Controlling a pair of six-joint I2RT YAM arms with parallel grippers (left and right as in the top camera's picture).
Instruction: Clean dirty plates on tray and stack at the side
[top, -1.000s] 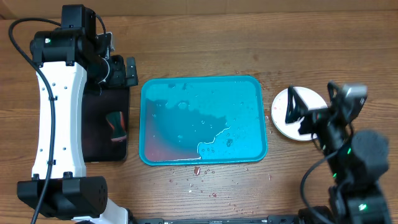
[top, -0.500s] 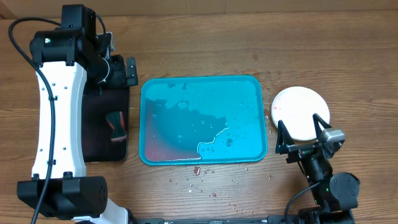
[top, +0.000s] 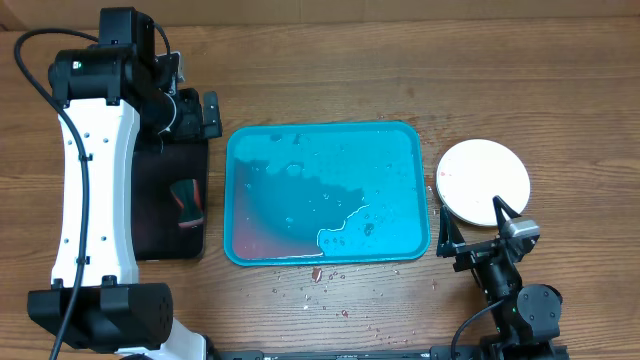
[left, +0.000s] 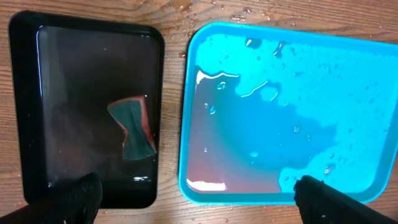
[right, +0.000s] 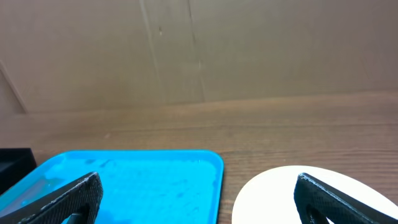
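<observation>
The turquoise tray (top: 330, 190) lies mid-table with no plate on it, only water drops and a pinkish puddle (left: 211, 168) at its near-left corner. A white plate (top: 484, 181) rests on the wood to the tray's right, with a few red specks at its left edge; I cannot tell whether others lie under it. My right gripper (top: 476, 226) hovers open at the plate's near edge, holding nothing. In the right wrist view its open gripper (right: 205, 208) spans from the tray (right: 137, 183) to the plate (right: 280, 193). My left gripper (left: 202, 205) is open and empty, high above the gap between the two trays.
A narrow black tray (top: 150, 215) sits left of the turquoise one and holds a green and orange sponge (left: 132, 127) in dark water. Red crumbs and droplets (top: 318, 274) speckle the wood in front of the tray. The left arm (top: 95, 170) stretches along the table's left side.
My right arm has pulled back from above the white plate toward the table's front edge and sunk lower, gripper still open. The left arm, trays and sponge have not moved.
</observation>
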